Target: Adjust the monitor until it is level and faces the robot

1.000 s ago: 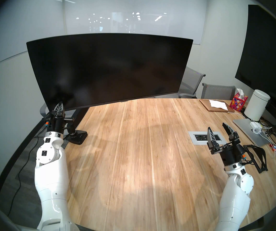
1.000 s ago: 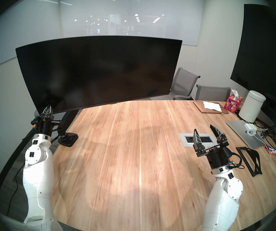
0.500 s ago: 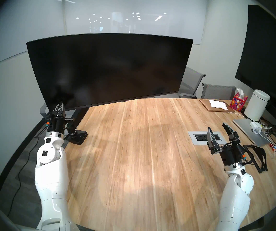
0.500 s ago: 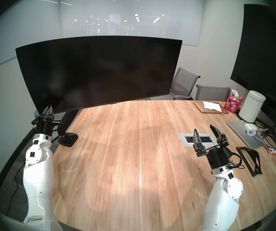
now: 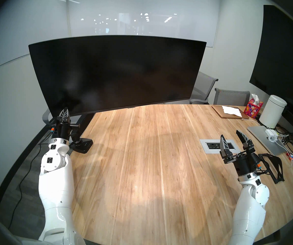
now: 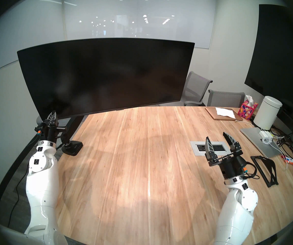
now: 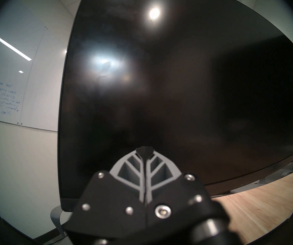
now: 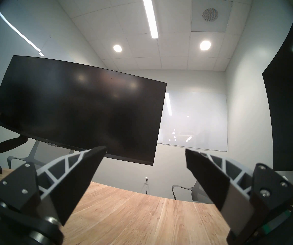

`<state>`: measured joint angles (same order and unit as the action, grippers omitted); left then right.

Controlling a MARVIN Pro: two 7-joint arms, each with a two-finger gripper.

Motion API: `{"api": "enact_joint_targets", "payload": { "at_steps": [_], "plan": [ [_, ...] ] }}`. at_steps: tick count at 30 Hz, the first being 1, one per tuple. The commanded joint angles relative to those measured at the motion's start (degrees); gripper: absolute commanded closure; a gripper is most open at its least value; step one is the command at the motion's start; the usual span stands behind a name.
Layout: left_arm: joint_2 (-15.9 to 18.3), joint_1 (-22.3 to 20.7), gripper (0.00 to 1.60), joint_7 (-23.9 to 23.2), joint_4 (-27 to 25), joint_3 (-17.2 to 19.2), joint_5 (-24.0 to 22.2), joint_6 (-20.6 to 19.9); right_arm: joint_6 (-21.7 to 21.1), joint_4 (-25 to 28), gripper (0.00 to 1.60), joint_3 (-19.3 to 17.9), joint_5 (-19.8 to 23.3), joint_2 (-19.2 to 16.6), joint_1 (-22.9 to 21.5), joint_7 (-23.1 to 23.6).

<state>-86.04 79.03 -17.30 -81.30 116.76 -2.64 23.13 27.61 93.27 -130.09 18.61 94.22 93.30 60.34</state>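
The monitor (image 5: pixel 115 73) (image 6: pixel 103 76) is a very wide curved black screen on a black jointed arm mount (image 5: pixel 87 122), clamped at the table's left edge. In the head views its bottom edge slopes down toward its left end. My left gripper (image 5: pixel 66 110) (image 6: pixel 54 113) (image 7: pixel 144 150) is shut with nothing between its fingers. Its tips rest at the screen's lower left corner; in the left wrist view they meet the dark glass (image 7: pixel 177 80). My right gripper (image 5: pixel 230 134) (image 6: pixel 216 135) (image 8: pixel 145 150) hangs open and empty over the table's right side, far from the monitor (image 8: pixel 80 112).
A larger flat black screen (image 5: pixel 283 53) fills the right wall. Grey chairs (image 5: pixel 232 97) stand behind the wooden table (image 5: pixel 142 168). On its right side are a power outlet plate (image 5: pixel 218 145), silver laptop (image 5: pixel 265 140), white canister (image 5: pixel 273 113), tissue box (image 5: pixel 253 107), black stand (image 5: pixel 273 166) and cables.
My left gripper and forearm have shifted slightly to the right. The monitor's edges have moved a little to the right with it. The right arm has not moved.
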Motion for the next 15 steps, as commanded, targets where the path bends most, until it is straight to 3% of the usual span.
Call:
{"api": "enact_joint_targets", "payload": {
  "at_steps": [1, 15],
  "plan": [
    [0.3, -1.39, 1.6, -0.23, -0.68, -0.31, -0.45, -0.15, -0.05, 1.07, 0.0, 0.07, 0.57, 0.11, -0.17, 0.14],
    [0.68, -1.92, 1.6, -0.06, -0.24, -0.63, -1.71, -1.55, -0.04, 1.07, 0.0, 0.07, 0.57, 0.11, -0.17, 0.14]
  ]
}}
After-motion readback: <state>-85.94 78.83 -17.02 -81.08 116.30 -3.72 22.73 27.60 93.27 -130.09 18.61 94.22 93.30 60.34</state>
